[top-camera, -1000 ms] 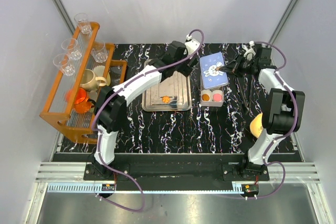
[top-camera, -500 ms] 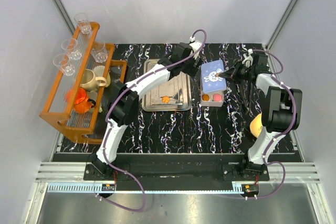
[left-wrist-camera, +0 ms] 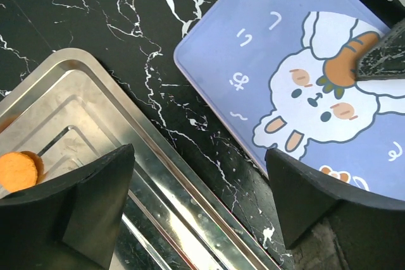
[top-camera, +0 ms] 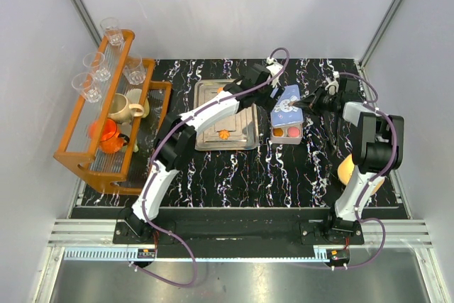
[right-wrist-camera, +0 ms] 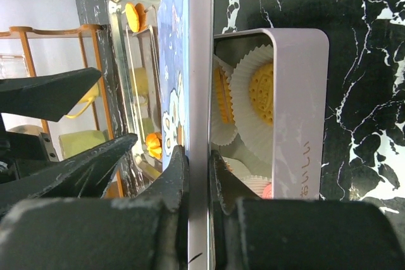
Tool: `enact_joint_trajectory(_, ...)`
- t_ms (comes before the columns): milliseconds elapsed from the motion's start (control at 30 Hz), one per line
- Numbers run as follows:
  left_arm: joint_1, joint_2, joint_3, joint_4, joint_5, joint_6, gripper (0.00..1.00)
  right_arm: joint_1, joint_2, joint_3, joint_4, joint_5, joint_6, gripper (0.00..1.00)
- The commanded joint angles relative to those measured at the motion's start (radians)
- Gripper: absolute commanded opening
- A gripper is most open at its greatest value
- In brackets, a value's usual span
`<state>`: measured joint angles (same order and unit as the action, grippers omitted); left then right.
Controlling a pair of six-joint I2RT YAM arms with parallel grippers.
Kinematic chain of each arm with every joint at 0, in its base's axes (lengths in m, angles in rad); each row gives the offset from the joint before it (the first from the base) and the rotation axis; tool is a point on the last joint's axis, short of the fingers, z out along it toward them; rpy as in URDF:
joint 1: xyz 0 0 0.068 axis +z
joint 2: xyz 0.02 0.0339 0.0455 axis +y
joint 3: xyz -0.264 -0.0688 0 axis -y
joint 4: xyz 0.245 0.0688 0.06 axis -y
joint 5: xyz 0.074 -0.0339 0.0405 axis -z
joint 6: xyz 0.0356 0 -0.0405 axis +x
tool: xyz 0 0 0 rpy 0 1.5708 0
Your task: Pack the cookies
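Note:
The blue bunny lid [top-camera: 286, 103] stands tilted on edge over the open tin [top-camera: 299, 133]. My right gripper [top-camera: 306, 101] is shut on the lid's rim, as the right wrist view shows [right-wrist-camera: 197, 156]. The tin [right-wrist-camera: 297, 105] holds white paper cups with orange cookies [right-wrist-camera: 262, 93] and a pink one [right-wrist-camera: 267, 189]. My left gripper [top-camera: 274, 93] is open and empty, hovering [left-wrist-camera: 199, 188] between the lid [left-wrist-camera: 297, 80] and the steel tray [left-wrist-camera: 95, 118]. A round orange cookie [left-wrist-camera: 19, 170] and a flower-shaped one [top-camera: 224, 133] lie on the tray.
An orange rack [top-camera: 71, 154] with glasses and mugs stands at the left. A yellow-orange lump [top-camera: 347, 169] lies by the right arm's base. The steel tray [top-camera: 206, 140] sits just left of the tin.
The right gripper has lowered the lid, tilted on edge, over the tin. The left arm has moved right, close to the lid.

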<state>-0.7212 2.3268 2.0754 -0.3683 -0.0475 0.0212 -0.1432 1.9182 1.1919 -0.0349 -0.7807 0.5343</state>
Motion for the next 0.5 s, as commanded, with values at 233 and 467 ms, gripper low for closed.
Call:
enact_joint_trajectory(233,-0.003,0.016,0.054,0.025,0.008,-0.02,0.88,-0.022,0.03,-0.017,0.092,-0.06,0.075,0.03)
enact_joint_trajectory(467,-0.012,0.023,0.054,0.026,0.005,-0.007,0.88,-0.059,0.059,-0.032,0.104,-0.071,0.093,0.04)
